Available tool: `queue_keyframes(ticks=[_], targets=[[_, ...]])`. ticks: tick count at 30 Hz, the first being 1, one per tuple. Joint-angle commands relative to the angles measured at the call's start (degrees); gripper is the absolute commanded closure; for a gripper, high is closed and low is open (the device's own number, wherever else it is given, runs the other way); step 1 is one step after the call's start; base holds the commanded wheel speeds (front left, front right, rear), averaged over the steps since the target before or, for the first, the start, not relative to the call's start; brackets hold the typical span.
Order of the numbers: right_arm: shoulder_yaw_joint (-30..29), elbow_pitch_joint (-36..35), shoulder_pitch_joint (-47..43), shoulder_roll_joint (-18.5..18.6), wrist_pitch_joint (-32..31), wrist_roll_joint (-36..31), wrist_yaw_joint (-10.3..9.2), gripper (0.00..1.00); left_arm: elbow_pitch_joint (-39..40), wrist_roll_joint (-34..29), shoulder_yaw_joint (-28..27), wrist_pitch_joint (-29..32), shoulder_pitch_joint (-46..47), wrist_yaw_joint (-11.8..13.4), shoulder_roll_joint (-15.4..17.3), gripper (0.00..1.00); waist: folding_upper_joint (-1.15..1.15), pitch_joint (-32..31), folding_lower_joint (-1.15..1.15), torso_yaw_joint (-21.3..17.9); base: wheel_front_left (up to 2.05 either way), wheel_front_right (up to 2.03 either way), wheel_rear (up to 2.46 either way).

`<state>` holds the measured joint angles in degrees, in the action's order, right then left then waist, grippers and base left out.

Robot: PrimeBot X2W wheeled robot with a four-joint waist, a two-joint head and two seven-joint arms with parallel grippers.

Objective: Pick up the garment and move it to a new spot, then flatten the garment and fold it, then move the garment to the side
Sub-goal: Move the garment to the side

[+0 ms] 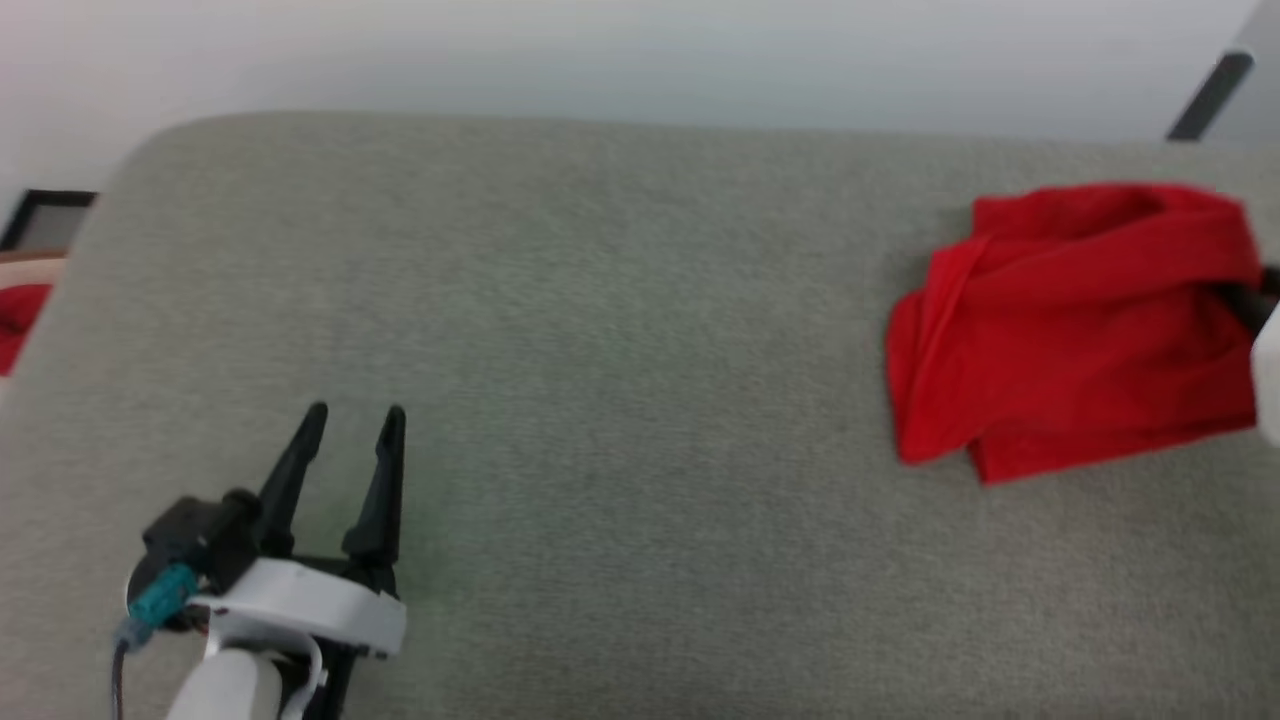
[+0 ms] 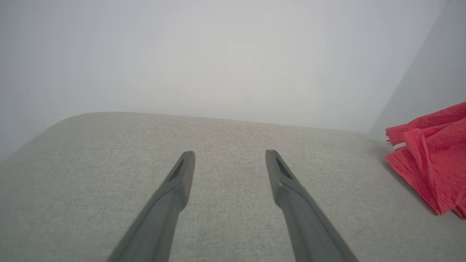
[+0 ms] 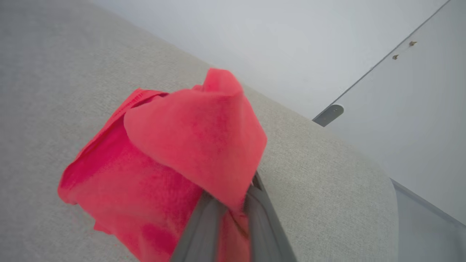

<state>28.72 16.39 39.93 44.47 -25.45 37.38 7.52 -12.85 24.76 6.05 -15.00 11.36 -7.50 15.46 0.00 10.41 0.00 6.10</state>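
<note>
The garment [image 1: 1070, 330] lies as a folded red bundle at the right end of the grey fabric surface [image 1: 620, 330]; almost only red cloth shows. In the right wrist view my right gripper [image 3: 233, 203] is shut on a fold of the garment [image 3: 189, 145], which stands up in a peak over the fingers. Its dark finger [image 1: 1243, 300] pokes out at the bundle's right edge. My left gripper [image 1: 356, 415] is open and holds nothing at the lower left, far from the garment. In the left wrist view its gripper [image 2: 229, 154] points along bare fabric, with the garment [image 2: 433, 163] at the right.
The padded surface has rounded far corners and ends at a pale wall [image 1: 640, 50]. Beyond its left edge, another red cloth [image 1: 18, 320] lies on a tan surface. A grey wall panel with a dark bar [image 1: 1208, 95] stands at the far right.
</note>
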Motion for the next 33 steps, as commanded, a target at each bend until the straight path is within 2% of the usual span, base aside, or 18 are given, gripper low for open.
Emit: queue_keyframes(ticks=[1, 8, 17, 28, 33], targets=[[0.57, 0.24, 1.23, 0.39, 0.64, 0.06, -0.07, 1.00, 0.27, -0.12, 0.02, -0.17, 0.81, 0.03, 0.32, 0.00, 0.00, 3.15, 0.00, -3.10, 0.00, 0.00, 0.00], [5.26, 5.43, 8.38, 3.91, 5.10, -0.19, -0.07, 1.00, 0.67, -0.16, 1.43, -0.17, 4.52, 0.03, 1.59, 0.00, 0.00, 6.81, 0.00, -5.99, 0.00, 0.00, 0.00], [9.94, 11.25, 15.56, 7.71, 8.97, -1.98, -0.07, 1.00, 1.69, -0.39, 2.77, -0.18, 7.86, 0.03, 2.59, 0.00, 0.00, 11.27, 0.00, -7.65, 0.00, 0.00, 0.00], [16.89, 14.82, 23.34, 13.85, 11.31, -10.44, -0.07, 1.00, 2.85, -0.16, 3.47, -0.17, 10.03, 0.03, 3.34, 0.00, 0.00, 16.17, 0.00, -7.97, 0.00, 0.00, 0.00], [18.90, 17.50, 25.65, 15.39, 10.63, -13.75, -0.07, 1.00, 3.14, -0.11, 4.01, -0.18, 11.04, 0.03, 3.12, 0.00, 0.00, 17.80, 0.00, -7.33, 0.00, 0.00, 0.00]])
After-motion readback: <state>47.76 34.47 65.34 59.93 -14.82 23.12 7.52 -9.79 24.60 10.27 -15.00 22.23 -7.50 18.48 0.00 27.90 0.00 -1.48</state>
